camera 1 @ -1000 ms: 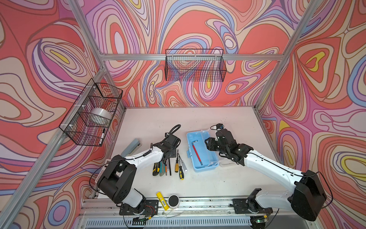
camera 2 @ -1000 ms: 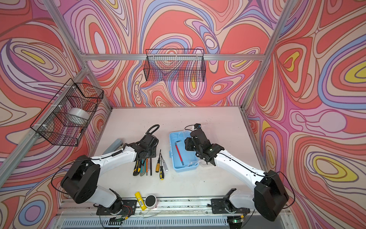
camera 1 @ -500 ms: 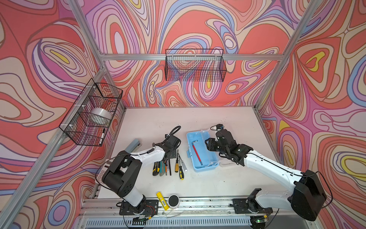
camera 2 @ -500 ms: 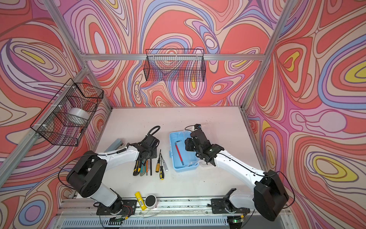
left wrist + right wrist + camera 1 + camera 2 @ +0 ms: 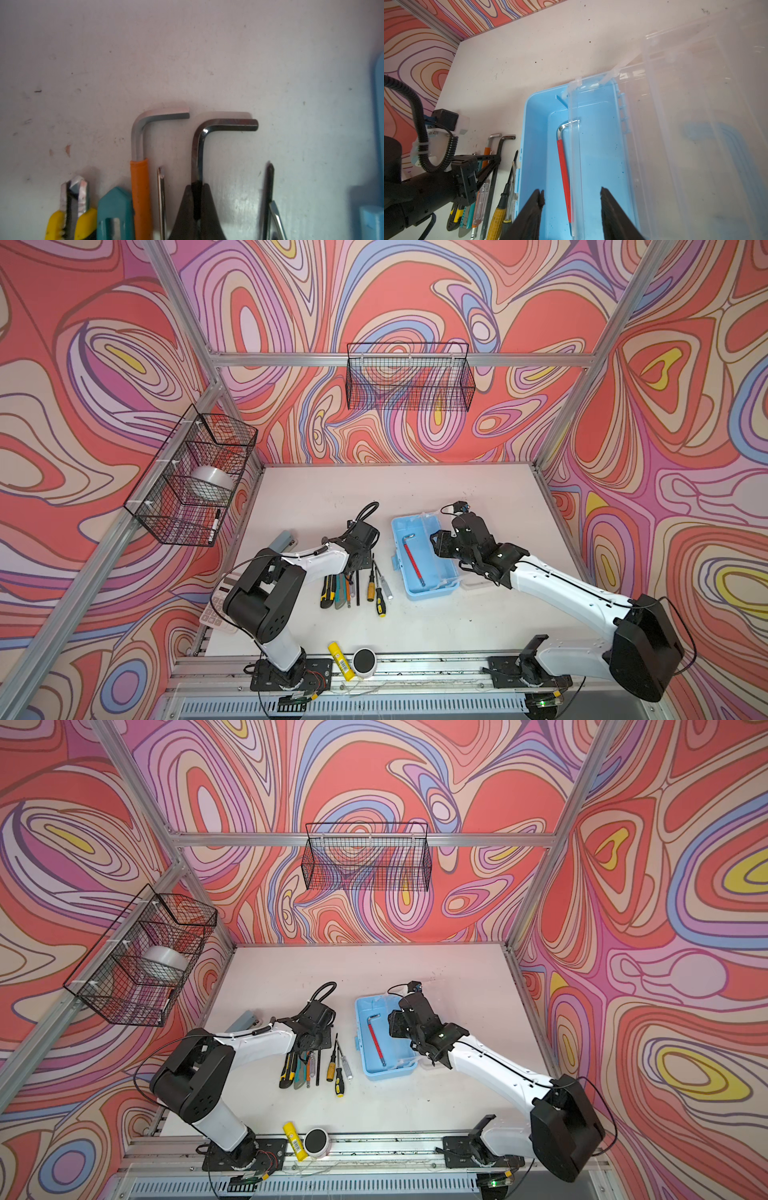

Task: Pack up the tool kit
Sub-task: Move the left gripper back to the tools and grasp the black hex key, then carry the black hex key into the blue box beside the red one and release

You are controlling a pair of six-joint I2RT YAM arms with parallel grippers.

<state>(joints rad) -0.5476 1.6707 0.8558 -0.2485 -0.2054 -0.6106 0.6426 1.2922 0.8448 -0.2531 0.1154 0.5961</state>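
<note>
Tool kit case (image 5: 430, 595) sits mid-counter, clear lid (image 5: 695, 124) open, red hex key (image 5: 413, 558) inside. Left gripper (image 5: 197, 193) is clamped on black hex key (image 5: 226, 125); right gripper (image 5: 571, 190) is half-open above the case. Risk: the thin key may swivel in the pinch or snag the orange hex key (image 5: 140, 187) just beside it.

The left gripper (image 5: 354, 570) sat low over the black hex key (image 5: 357, 593); right gripper (image 5: 439, 546) hung above the blue case (image 5: 432, 594), a red hex key (image 5: 413, 558) inside.
</note>
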